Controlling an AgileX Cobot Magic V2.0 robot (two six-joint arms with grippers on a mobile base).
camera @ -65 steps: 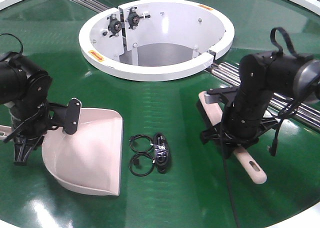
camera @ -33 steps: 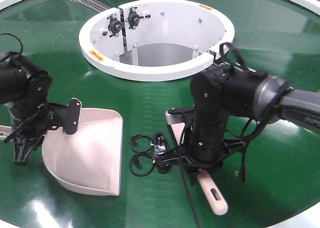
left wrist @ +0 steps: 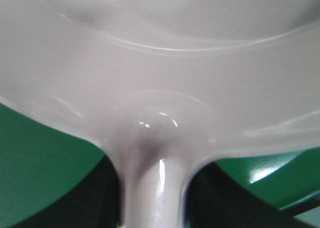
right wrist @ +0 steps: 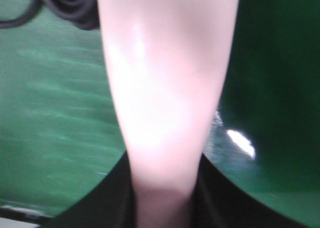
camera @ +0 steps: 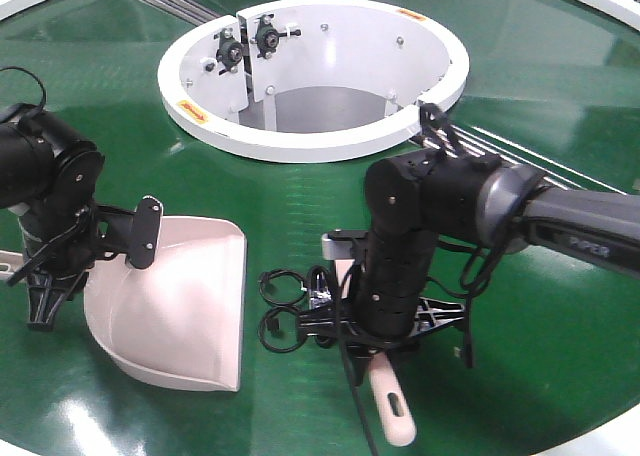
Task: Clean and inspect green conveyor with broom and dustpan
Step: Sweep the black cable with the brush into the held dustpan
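Both grip: your left jaws hold the dustpan [camera: 180, 306] flat to catch cables [camera: 316, 288]; right jaws hold the broom [camera: 392, 411] beside them.

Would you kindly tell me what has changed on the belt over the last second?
The right gripper, shut on the long pale pink-beige plastic broom, swept it left across the glossy green conveyor up to the small black cable coils; its handle now points toward the camera. The pale pink-beige plastic dustpan and the left gripper holding it stayed put.
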